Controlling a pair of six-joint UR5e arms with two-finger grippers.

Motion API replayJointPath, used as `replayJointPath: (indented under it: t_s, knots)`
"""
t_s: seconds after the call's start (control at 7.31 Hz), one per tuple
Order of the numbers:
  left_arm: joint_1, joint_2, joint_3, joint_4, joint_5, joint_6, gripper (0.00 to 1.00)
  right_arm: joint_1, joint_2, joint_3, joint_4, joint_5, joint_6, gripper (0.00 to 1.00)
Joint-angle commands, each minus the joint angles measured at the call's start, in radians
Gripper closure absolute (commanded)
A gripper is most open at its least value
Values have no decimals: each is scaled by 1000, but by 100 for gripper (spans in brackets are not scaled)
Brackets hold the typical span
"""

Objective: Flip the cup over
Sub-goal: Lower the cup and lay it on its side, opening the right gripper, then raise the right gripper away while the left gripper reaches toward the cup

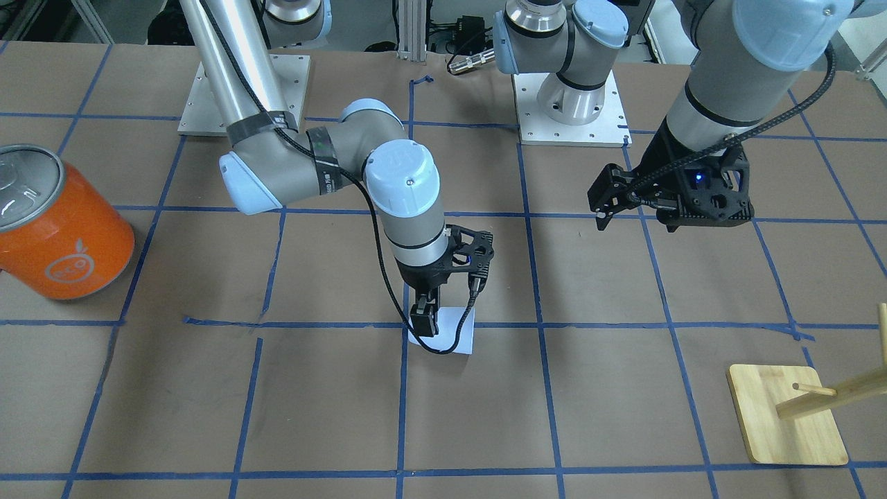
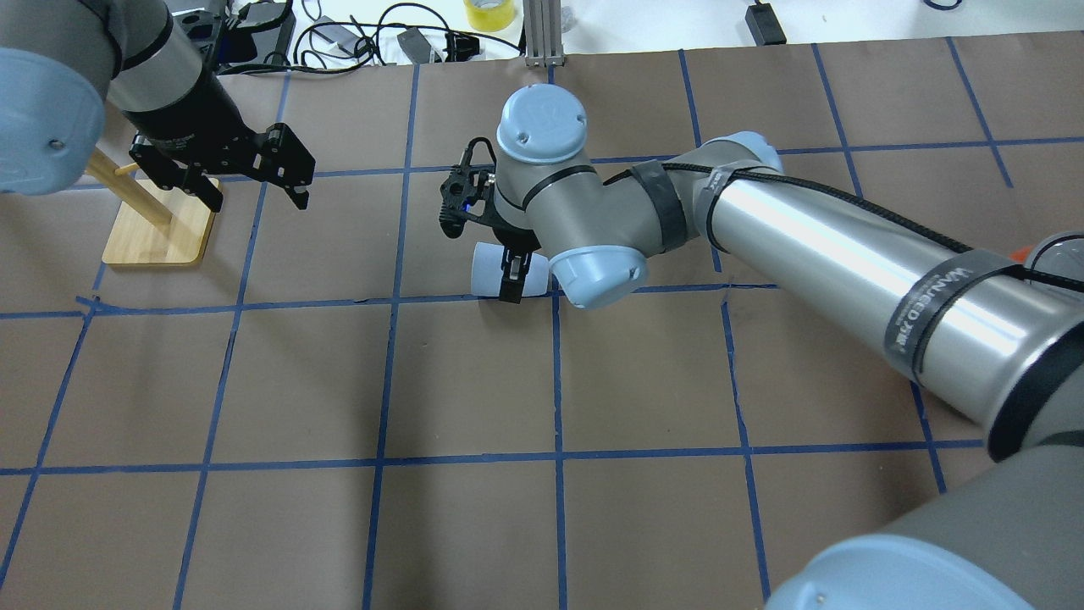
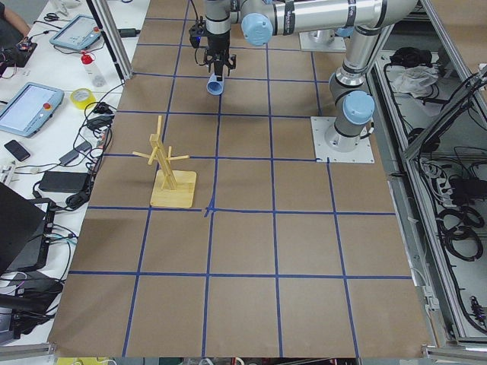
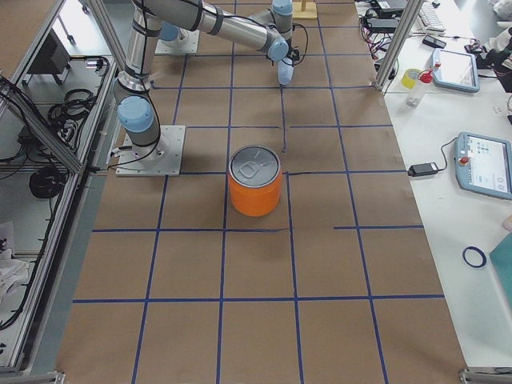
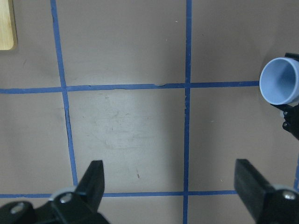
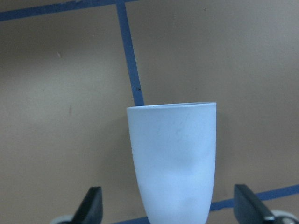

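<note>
The cup (image 2: 491,269), a small pale lavender-blue tumbler, lies on its side on the brown table near a blue tape crossing. Its open mouth faces the robot's left, as the left wrist view (image 5: 279,87) shows. My right gripper (image 2: 512,284) points down over it. In the right wrist view the cup (image 6: 173,163) sits between the two open fingers (image 6: 93,205), with a gap on each side. It also shows in the front view (image 1: 459,334), partly behind the right gripper (image 1: 424,320). My left gripper (image 2: 254,195) hangs open and empty above the table, well apart from the cup.
A big orange can (image 1: 62,229) with a silver lid stands toward the robot's right end of the table (image 4: 254,182). A wooden peg stand on a square base (image 2: 157,233) sits out past the left gripper. Blue tape lines grid the brown surface.
</note>
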Motion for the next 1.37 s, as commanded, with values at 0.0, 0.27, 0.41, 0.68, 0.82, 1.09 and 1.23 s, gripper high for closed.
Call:
replayJointPath:
  t_s: [0.0, 0.27, 0.41, 0.68, 0.82, 1.09, 1.23]
  knots:
    - [0, 6, 0, 0, 2, 0, 0, -155, -133, 6, 149, 39, 38, 0]
    - [0, 0, -2, 0, -4, 0, 0, -296, -286, -2, 371, 56, 76, 0]
    - [0, 3, 0, 2, -14, -21, 0, -341, -351, 0, 494, 39, 137, 0]
    - [-2, -23, -52, 21, -37, -18, 0, -346, -471, -5, 589, -51, 385, 0]
    - [-2, -29, -77, 96, -38, -24, 0, -346, -523, -11, 573, -50, 478, 0]
    - [0, -77, -138, 175, -170, -14, 0, -346, -528, -55, 573, -118, 685, 0]
    - [0, -112, -152, 271, -267, -14, 0, -351, -520, -72, 575, -104, 733, 0]
